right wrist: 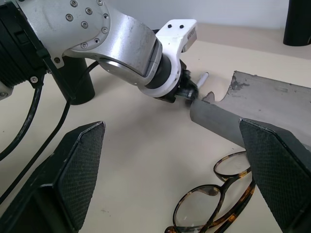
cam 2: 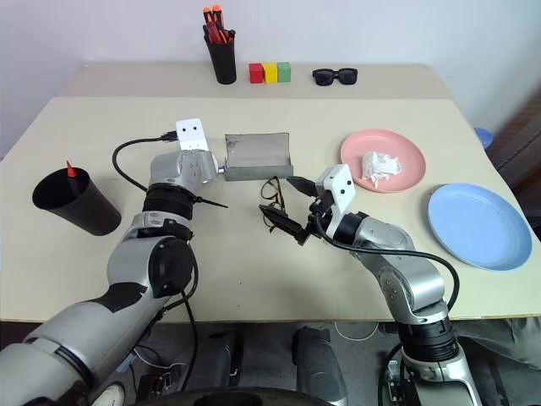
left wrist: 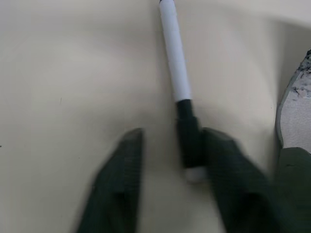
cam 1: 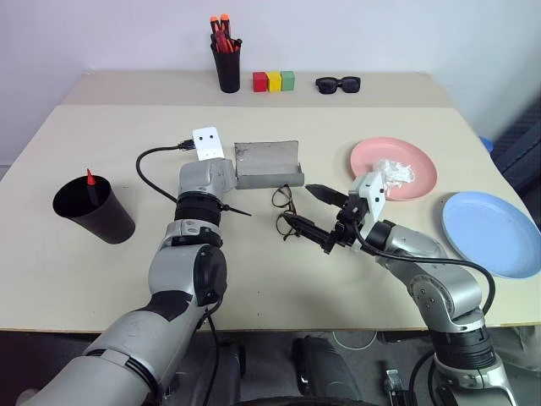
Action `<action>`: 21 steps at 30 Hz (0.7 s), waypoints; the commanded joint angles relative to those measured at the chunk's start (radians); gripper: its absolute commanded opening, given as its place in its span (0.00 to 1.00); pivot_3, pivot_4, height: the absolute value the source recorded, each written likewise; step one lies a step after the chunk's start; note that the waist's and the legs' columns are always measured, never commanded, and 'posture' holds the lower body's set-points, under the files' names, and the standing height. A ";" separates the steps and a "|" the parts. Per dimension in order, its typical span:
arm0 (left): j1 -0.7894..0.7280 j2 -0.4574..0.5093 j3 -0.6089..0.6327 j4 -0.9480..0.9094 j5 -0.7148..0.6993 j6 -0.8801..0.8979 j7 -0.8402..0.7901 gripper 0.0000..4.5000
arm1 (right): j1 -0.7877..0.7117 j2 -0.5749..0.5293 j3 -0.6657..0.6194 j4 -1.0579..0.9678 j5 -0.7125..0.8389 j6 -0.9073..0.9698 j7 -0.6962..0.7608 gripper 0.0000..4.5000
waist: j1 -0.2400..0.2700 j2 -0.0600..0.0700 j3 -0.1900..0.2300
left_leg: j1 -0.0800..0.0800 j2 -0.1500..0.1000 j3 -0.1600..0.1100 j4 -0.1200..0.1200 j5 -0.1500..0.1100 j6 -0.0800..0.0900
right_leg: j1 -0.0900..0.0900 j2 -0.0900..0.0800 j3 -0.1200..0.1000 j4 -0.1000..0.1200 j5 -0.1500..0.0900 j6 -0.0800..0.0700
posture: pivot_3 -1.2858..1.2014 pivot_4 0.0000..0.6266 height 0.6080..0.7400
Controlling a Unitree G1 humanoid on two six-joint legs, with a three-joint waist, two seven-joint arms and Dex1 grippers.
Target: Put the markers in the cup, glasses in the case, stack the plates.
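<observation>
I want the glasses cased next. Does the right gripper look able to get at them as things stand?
Probably yes. The right gripper is open and the glasses lie on the table just ahead of its fingers, beside the case, with nothing between.

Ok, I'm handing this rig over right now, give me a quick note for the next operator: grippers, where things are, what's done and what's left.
Left gripper: fingers either side of the white marker's black cap, on the table beside the case; a firm grip is not certain.
Right gripper: open, empty, hovering at the glasses, which lie on the table in front of the open case.
Done: red marker stands in the cup.
Left: white marker into cup, glasses into case, stack the pink plate, tissue on it, and the blue plate.
</observation>
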 commanded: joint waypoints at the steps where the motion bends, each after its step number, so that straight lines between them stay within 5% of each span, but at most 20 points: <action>1: -0.017 0.012 -0.011 -0.006 -0.010 -0.025 0.017 0.01 | 0.000 -0.007 0.000 -0.052 0.005 -0.013 0.006 1.00 | 0.001 0.000 0.000 | 0.000 0.000 0.000 0.000 0.000 0.000 | 0.000 0.000 0.000 0.000 0.000 0.000 | 0.52 0.24 1.00; 6: 0.058 0.024 -0.147 -0.173 0.048 -0.229 -0.109 0.01 | -0.004 -0.006 0.002 -0.055 0.006 -0.009 0.006 1.00 | 0.001 0.000 0.000 | 0.000 0.000 0.000 0.000 0.000 0.000 | 0.000 0.000 0.000 0.000 0.000 0.000 | 0.52 0.24 1.00; 11: 0.256 0.071 -0.245 -0.577 0.066 -0.455 -0.257 0.01 | -0.014 -0.037 0.042 -0.067 -0.025 -0.021 0.043 1.00 | -0.002 0.001 0.001 | 0.000 0.001 0.000 -0.002 0.000 -0.001 | -0.002 -0.001 0.001 0.000 0.000 0.000 | 0.52 0.24 1.00; 21: 0.703 0.227 -0.184 -1.234 0.236 -0.544 -0.260 0.01 | -0.036 -0.020 0.076 -0.034 -0.025 -0.046 0.082 1.00 | 0.005 0.001 0.001 | 0.001 0.001 0.001 0.001 0.001 -0.001 | 0.001 -0.001 0.002 0.000 0.000 -0.001 | 0.52 0.24 1.00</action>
